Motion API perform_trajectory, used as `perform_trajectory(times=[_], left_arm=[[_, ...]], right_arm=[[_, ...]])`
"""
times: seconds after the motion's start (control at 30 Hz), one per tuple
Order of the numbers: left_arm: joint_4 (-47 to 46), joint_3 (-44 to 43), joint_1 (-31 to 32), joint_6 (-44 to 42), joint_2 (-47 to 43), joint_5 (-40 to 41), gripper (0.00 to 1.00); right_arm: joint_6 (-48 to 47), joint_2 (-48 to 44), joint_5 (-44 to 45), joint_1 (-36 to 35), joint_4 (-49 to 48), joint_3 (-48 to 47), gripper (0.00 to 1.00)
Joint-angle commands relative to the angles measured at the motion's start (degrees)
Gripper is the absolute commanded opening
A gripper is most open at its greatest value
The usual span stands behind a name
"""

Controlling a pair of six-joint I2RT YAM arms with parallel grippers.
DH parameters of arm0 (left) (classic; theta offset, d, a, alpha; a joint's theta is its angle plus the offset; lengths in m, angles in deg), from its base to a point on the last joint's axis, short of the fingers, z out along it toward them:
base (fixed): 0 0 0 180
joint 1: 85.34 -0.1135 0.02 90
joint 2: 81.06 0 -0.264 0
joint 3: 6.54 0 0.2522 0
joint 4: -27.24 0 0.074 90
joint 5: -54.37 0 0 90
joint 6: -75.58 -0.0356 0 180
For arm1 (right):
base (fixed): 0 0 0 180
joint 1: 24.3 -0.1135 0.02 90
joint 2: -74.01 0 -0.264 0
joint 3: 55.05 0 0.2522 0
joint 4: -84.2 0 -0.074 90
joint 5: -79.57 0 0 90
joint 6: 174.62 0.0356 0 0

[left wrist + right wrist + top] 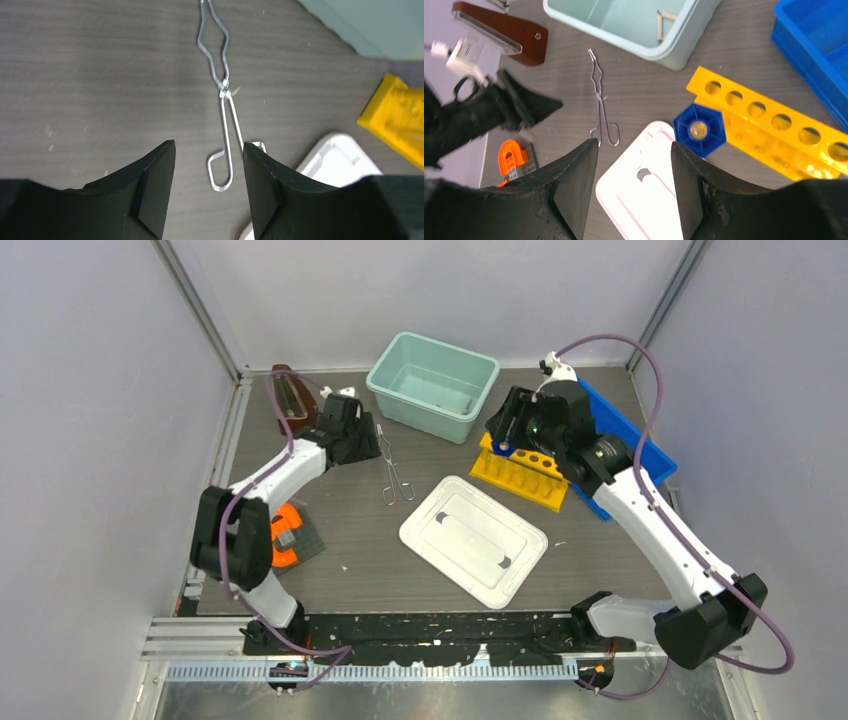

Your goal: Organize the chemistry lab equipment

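a teal bin (433,385) stands at the back of the table (350,560); a small white triangle (664,22) lies in one corner of it. a blue tray (650,445) with compartments sits at the right edge, partly hidden by the right arm (650,525). a white lid (473,540) lies flat in the middle. a yellow test-tube rack (520,478) lies between lid and tray, its holes up, and a small blue knob-like piece (699,130), six-sided with a brass centre, rests at the rack's left end, touching it.

the left arm (285,468) reaches in from the left, wrist low, beside the slim silver wire tongs (393,472). the left jaws stand apart, holding nothing; one handle loop of the tongs lies on the table between them, the other half hidden behind a finger. the right arm bends over the rack; the right jaws hang apart above lid and rack, holding nothing.

the table is dark wood-grain with pale specks. a brown wooden block (290,400) lies at back left, an orange piece (285,535) by the left arm. pale grey walls and metal posts close it in.
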Motion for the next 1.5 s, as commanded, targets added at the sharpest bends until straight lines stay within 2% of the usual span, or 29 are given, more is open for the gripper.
perform_trajectory(times=[0.0, 0.1, 0.2, 0.33, 0.5, 0.77, 0.97, 1.23, 1.47], left_arm=[[-11.1, -6.8, -0.3, 1.5, 7.8, 0.7, 0.54], [-14.6, -9.6, -0.3, 0.2, 12.8, -1.0, 0.51], [-13.6, -11.9, -0.3, 1.1, 16.3, -1.8, 0.5], [-18.9, -7.9, 0.0, 4.2, 17.0, -2.9, 0.5], [-15.0, -11.7, -0.1, 1.1, 21.0, 0.2, 0.5], [-23.1, -12.5, -1.5, -2.0, 24.6, -0.9, 0.48], [-32.7, -7.8, -3.0, -5.3, 24.3, -2.9, 0.49], [-39.8, -6.8, -6.4, -2.8, 27.7, -14.1, 0.5], [-41.8, -7.0, -7.9, -0.5, 30.7, -14.9, 0.49]], right_arm=[[0.9, -6.6, -1.6, -0.6, -1.8, 4.8, 0.61], [0.6, -9.8, -1.4, -0.7, -0.6, 6.5, 0.61], [0.2, -11.4, -1.2, -0.7, 0.7, 7.4, 0.61], [-0.2, -12.9, -0.9, -0.7, 1.4, 8.3, 0.61], [-0.2, -13.8, -1.6, -0.7, 1.6, 9.0, 0.6], [-0.6, -15.1, -0.9, -0.7, 2.2, 10.2, 0.6], [-1.1, -15.4, -0.7, -0.7, 2.6, 10.5, 0.59], [-1.0, -14.7, -0.3, -0.7, 2.3, 10.5, 0.59], [-0.7, -13.2, -0.6, -0.7, 2.4, 9.1, 0.59]])
